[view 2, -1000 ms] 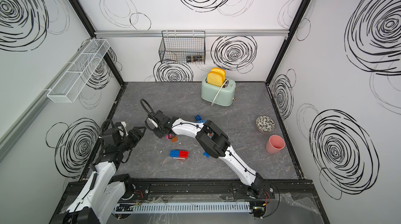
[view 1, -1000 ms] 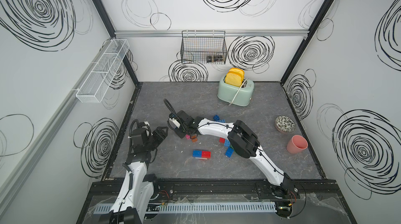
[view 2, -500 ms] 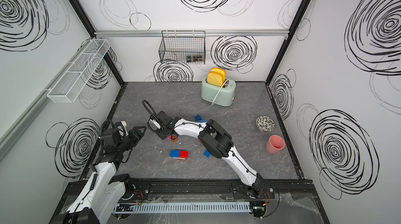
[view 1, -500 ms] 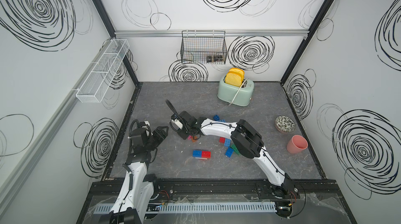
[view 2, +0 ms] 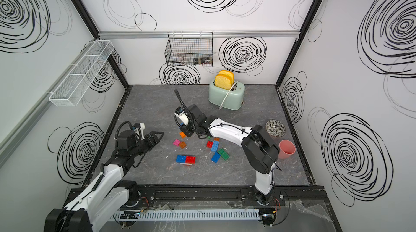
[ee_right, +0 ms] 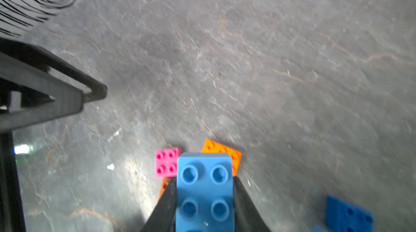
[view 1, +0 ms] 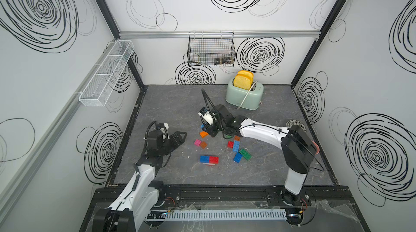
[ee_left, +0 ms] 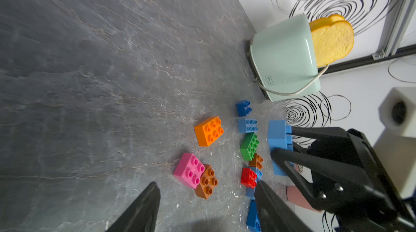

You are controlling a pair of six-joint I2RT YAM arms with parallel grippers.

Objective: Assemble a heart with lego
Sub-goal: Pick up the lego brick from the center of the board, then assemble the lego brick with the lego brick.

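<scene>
Loose lego lies mid-table in both top views: an orange brick (view 1: pixel 204 134), a pink one (view 1: pixel 197 142) touching a brown one (view 1: pixel 203 145), and red (view 1: pixel 230 144), blue (view 1: pixel 236 145) and green (view 1: pixel 245 154) bricks. A blue-and-red joined pair (view 1: pixel 209 159) sits nearer the front. My right gripper (ee_right: pixel 204 180) is shut on a light blue oblong brick (ee_right: pixel 204 192), held above the pink and orange bricks, studs facing the wrist camera. My left gripper (ee_left: pixel 207 186) hovers open and empty to the left of the pile (view 1: pixel 182 135).
A mint toaster (view 1: pixel 244 94) with bread stands at the back. A patterned bowl (view 2: pixel 275 127) and a pink cup (view 2: pixel 287 149) are at the right edge. A black wire basket (view 1: pixel 211 48) hangs on the back wall, a white rack (view 1: pixel 105 73) on the left wall.
My right gripper has closed on the light blue brick and shifted rightward over the pile. The left arm has moved a little rightward.
</scene>
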